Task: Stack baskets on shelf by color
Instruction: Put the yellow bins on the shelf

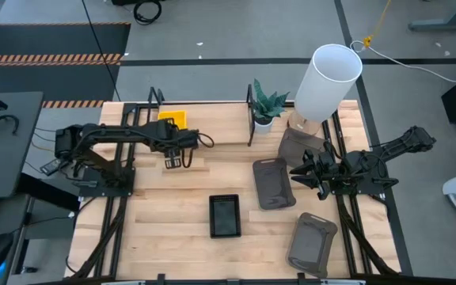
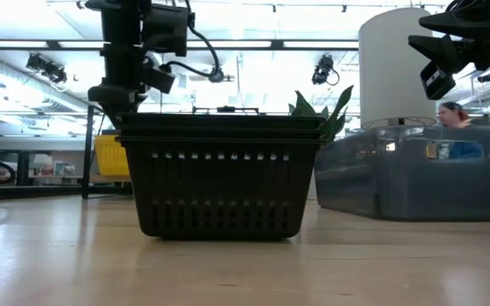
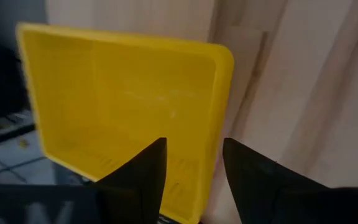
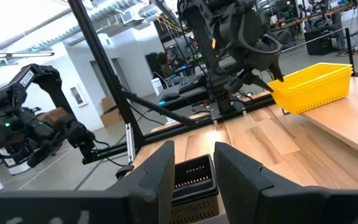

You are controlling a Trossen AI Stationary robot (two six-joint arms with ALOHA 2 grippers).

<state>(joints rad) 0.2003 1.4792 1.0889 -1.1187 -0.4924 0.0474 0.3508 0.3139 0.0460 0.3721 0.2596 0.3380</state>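
Left gripper [image 1: 176,162] sits upper left of centre in the high view, fingers a little apart with nothing between them, just in front of the yellow basket [image 1: 172,119] on the shelf [image 1: 212,119] at the table's back edge. Right gripper [image 1: 301,176] is at mid right, fingers [image 4: 160,174] slightly parted and empty too, hovering beside a grey basket [image 1: 274,183]. A stack of black baskets [image 1: 225,215] sits at centre, another grey one [image 1: 312,243] lower right.
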